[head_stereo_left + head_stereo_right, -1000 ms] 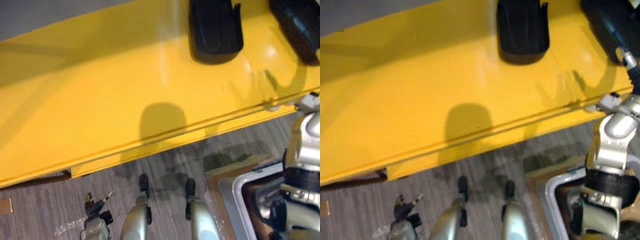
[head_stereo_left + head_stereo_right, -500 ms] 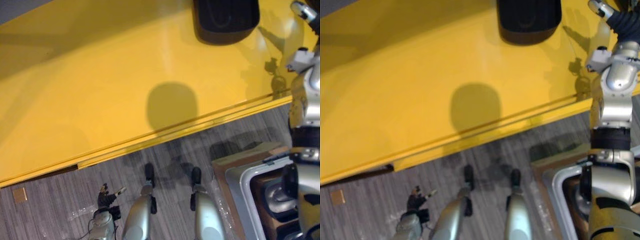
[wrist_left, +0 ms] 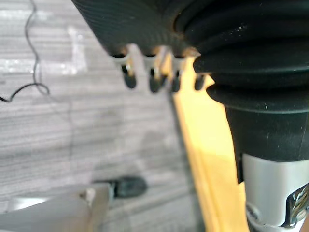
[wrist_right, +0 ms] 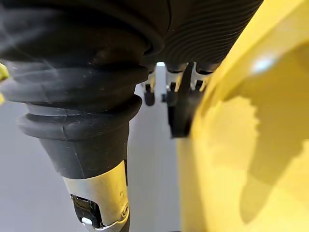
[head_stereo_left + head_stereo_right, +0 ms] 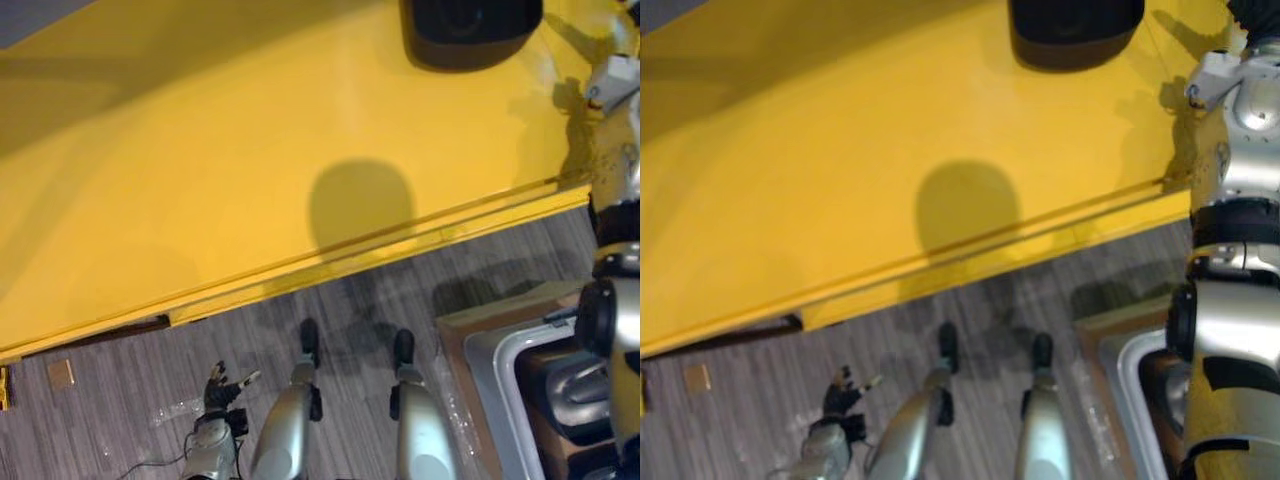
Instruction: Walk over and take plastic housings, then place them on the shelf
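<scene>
Placing step: right arm up at the shelf, one housing already down.

Black housing (image 5: 470, 22) lies on the yellow shelf (image 5: 200, 180), well back from its front edge; it looks matt with rounded corners, probably a light, stiff shell. Right hand (image 4: 150, 89) is at the shelf's right end with a dark shape beside its fingers; I cannot tell its grip. Left hand (image 5: 222, 388) hangs low over the floor, fingers slack and empty. Grey bin (image 5: 490, 365) stands at the right. Next move, as I judge: set down squarely, clear of the first housing.
</scene>
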Robot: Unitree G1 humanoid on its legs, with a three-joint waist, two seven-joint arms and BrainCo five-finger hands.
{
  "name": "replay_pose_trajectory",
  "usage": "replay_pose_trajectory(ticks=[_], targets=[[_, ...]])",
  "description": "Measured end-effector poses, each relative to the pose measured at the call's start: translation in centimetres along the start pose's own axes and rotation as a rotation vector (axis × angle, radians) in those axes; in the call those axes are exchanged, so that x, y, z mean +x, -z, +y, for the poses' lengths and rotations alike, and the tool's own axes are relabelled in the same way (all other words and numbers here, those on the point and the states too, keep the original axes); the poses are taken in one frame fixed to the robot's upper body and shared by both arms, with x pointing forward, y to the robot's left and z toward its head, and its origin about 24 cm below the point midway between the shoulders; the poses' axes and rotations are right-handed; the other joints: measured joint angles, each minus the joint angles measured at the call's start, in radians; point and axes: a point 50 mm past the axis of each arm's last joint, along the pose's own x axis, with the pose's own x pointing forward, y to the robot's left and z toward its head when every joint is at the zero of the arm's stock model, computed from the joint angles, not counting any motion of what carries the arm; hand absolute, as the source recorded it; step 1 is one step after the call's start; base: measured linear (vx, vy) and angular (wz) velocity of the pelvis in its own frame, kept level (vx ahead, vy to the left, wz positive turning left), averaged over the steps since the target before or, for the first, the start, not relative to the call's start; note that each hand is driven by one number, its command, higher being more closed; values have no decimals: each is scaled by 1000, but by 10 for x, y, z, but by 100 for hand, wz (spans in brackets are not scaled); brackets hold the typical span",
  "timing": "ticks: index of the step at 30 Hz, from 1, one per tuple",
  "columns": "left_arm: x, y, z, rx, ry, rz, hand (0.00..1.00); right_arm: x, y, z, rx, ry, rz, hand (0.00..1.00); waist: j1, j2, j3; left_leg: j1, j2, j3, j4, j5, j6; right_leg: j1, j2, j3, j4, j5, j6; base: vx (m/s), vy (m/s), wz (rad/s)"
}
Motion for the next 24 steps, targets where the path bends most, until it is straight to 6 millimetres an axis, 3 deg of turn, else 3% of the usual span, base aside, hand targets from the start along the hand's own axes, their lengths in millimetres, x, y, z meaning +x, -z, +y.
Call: replay_pose_trajectory(ticks=[7, 14, 24], targets=[[0, -3, -3, -2, 25, -17, 0, 8, -4, -4, -57, -42, 38, 0, 24, 30, -1, -17, -2, -52, -1, 17, -4, 10, -2, -53, 4, -3, -4, -7, -18, 19], [0, -2, -4, 2, 49, -14, 0, 10, -11, 9, -100, -126, 23, 0, 49, 32, -1, -21, -3, -64, -1, 23, -4, 10, -4, -65, 10, -4, -4, -7, -10, 5], [-1, 0, -7, 20, 68, -13, 0, 10, -5, 2, -125, -111, 55, 0, 63, 38, -5, -38, -4, -99, -1, 26, -9, 9, -7, -101, 24, -14, -9, -4, -24, 9]])
